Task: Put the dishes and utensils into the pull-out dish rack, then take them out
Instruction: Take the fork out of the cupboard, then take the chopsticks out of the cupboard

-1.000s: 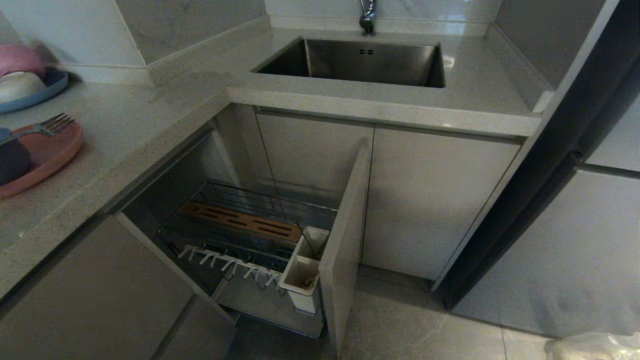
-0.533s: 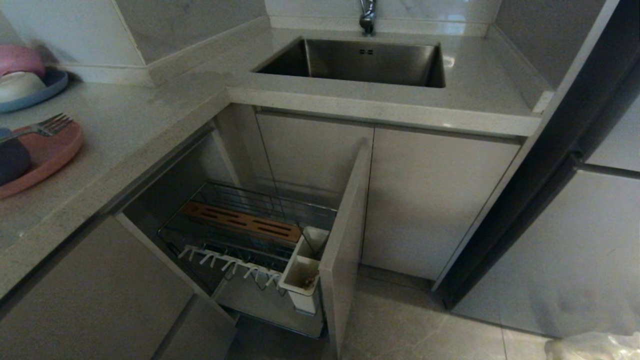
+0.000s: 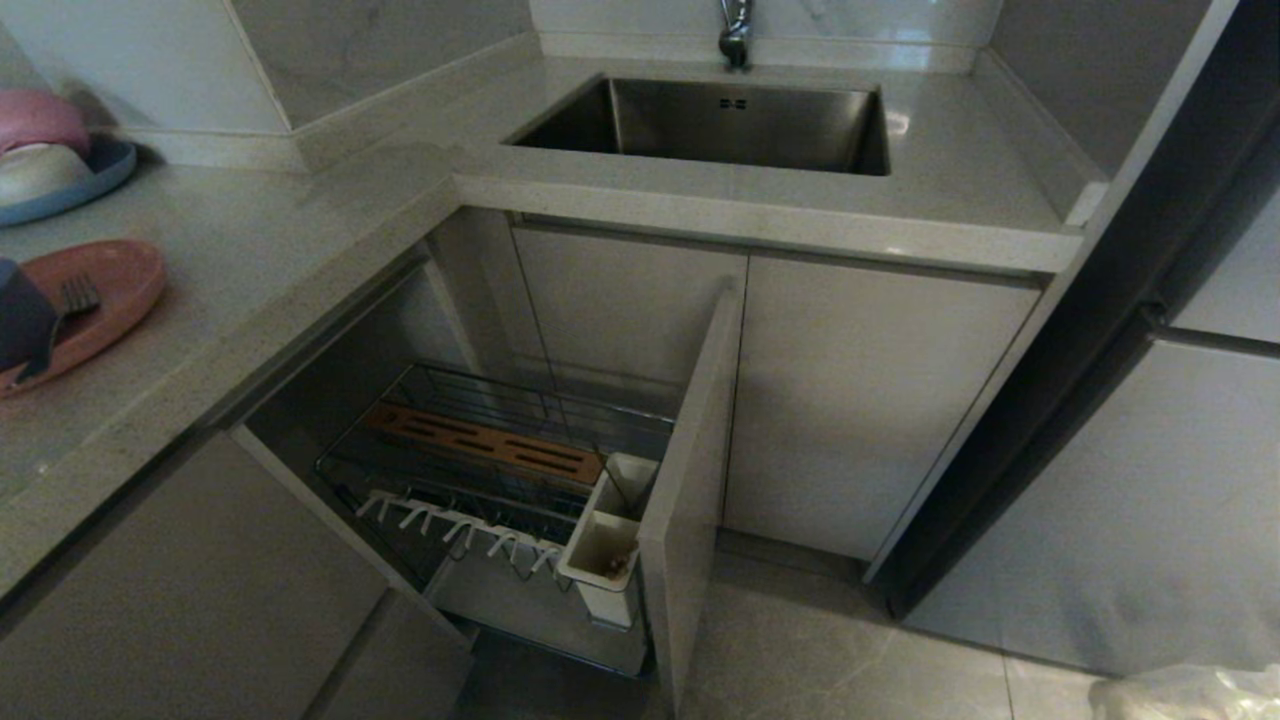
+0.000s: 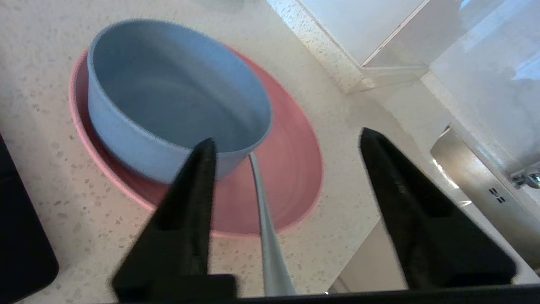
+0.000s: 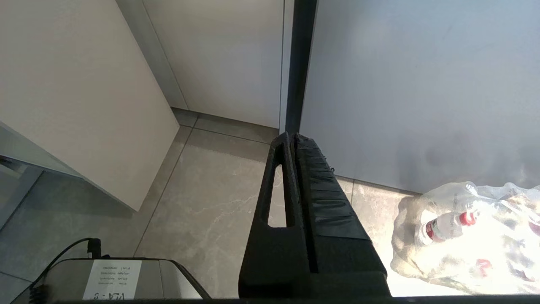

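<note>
My left end effector [image 4: 287, 141] hangs spread wide over the table [image 4: 50, 177], gripping nothing, the grey fork [image 4: 263, 202] lying on the salmon-pink plate [image 4: 291, 169] against the blue-grey bowl [image 4: 168, 97].

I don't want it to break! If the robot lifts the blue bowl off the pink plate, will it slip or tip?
The blue bowl looks matte, so probably not slippery. It is wide and low, so unlikely to tip. It sits loose on the pink plate.

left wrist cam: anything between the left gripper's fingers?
Yes: in the left wrist view a metal utensil handle runs between the open left gripper fingers, onto the pink plate.
</note>
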